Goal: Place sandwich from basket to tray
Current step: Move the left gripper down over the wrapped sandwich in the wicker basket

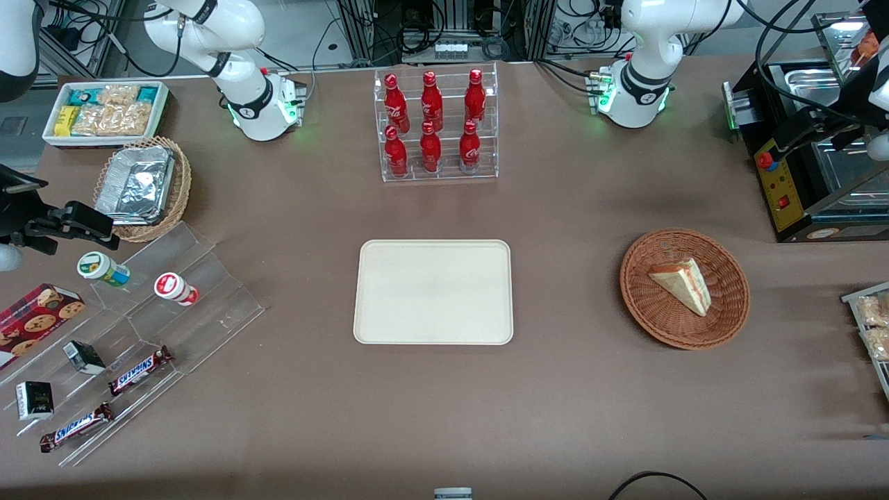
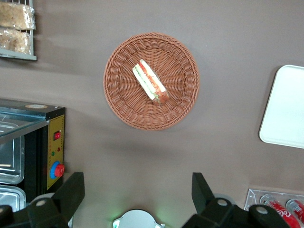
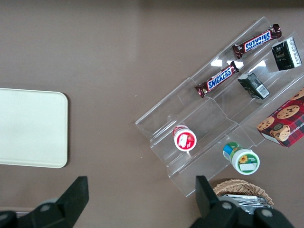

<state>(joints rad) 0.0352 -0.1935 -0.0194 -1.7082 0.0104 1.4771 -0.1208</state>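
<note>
The left arm's gripper (image 2: 137, 190) is hanging high above the worktop (image 1: 569, 389) with its two fingers (image 2: 71, 190) spread wide and nothing between them, looking straight down on the basket (image 2: 121, 102). In the front view this gripper is sitting at the working arm's end of the worktop, above the black machine (image 1: 799, 201) with the yellow panel, well clear of the basket.

The basket (image 1: 646, 305) is resting on the worktop toward the working arm's end, near the machine and nearer to the front camera than it. The sandwich (image 1: 684, 283) is lying inside the basket, roughly at its middle, resting flat on the weave; in the left wrist view the sandwich (image 2: 149, 81) is showing its layered cut edge of red and green filling.

The tray (image 1: 434, 292) is lying flat at the middle of the worktop, well apart from the basket, and it is carrying nothing. One rounded end of the tray (image 2: 285, 109) is showing in the left wrist view.

Farther from the front camera than the tray, a clear rack of red bottles (image 1: 434, 121) is standing near the worktop's edge. Toward the parked arm's end, a clear stepped stand (image 1: 160, 326) is holding candy bars (image 1: 139, 369) and small cups (image 1: 177, 288), with a tan wicker basket of foil containers (image 1: 142, 187) and a white bin of snacks (image 1: 104, 111) beside it.
</note>
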